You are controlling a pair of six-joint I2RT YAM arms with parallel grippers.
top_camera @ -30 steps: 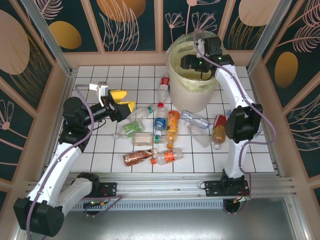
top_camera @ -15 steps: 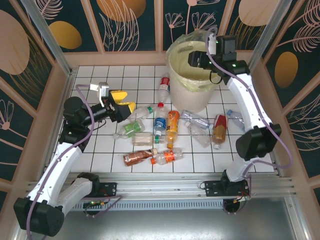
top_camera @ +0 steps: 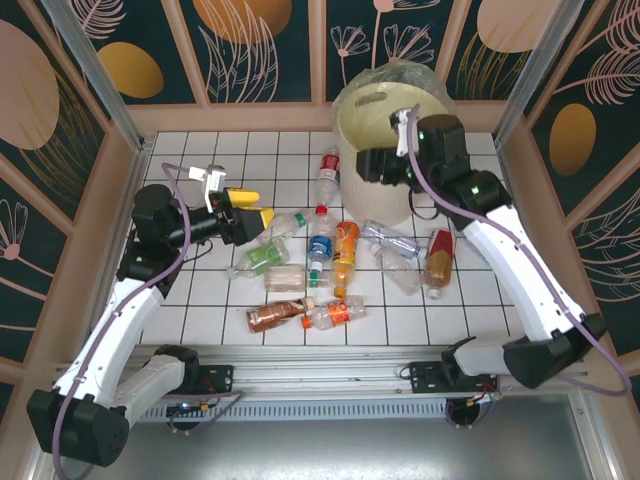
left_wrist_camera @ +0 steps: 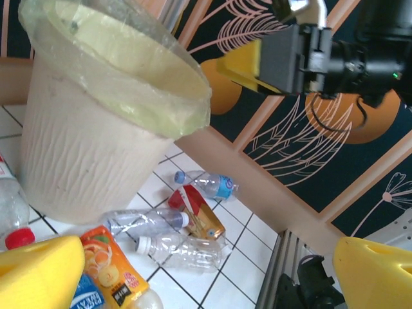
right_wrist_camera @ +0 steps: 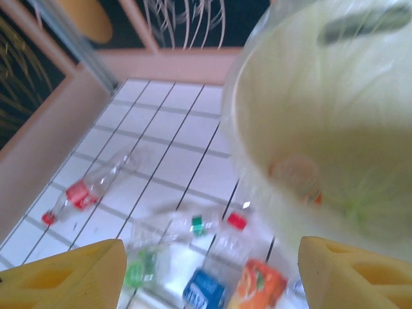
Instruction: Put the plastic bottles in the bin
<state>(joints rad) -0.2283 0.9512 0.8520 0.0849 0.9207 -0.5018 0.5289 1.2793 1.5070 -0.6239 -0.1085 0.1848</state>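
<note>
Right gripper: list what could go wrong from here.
1. The right gripper hangs open beside the rim of the bin; coming down, it might snag the bag or tip the bin.
2. The bottles lie clustered, some touching; a grab may roll neighbours away.
3. The left gripper, open, hovers by the same cluster, so the arms could clash.

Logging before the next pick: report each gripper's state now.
Left gripper: open, holding nothing.
Right gripper: open, holding nothing.
</note>
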